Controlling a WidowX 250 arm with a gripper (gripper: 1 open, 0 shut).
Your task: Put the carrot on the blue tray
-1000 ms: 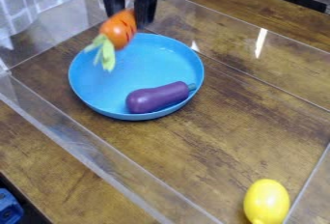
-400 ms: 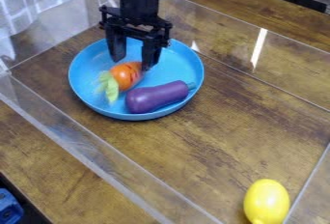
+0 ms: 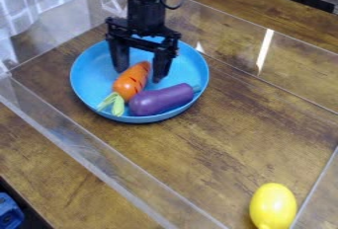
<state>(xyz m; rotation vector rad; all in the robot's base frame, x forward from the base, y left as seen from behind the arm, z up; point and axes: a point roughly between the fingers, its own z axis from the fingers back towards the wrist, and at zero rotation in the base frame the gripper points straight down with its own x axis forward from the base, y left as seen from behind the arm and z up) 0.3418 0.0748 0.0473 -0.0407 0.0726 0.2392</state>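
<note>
Fingers (image 3: 142,67) spread wide, pointing straight down into the blue tray (image 3: 90,75), holding nothing. Carrot (image 3: 130,80) lies on the tray floor right below and between the tips, leafy end toward the near-left rim, orange body touching or just beside the eggplant (image 3: 162,99). I can't tell if a finger pad brushes the carrot; looks free of it.

Step in hand, as I read it: release looks done, retreat is what's left. To do it well I'd lift straight up, no sideways drift, so the tips don't drag the carrot or knock the eggplant just to the right and toward the camera from the fingers. Keep them wide until clear of the tray rim.

Room: the tray rim rings the fingers on all sides, far rim close behind them, near rim further out. A clear wall (image 3: 79,154) boxes in the table (image 3: 238,134); its left edge runs near the tray, so leftward travel is tight. Right of the fingers and toward the camera the table is open, only the lemon (image 3: 274,206) well apart at the near-right corner. Upward is free.
</note>
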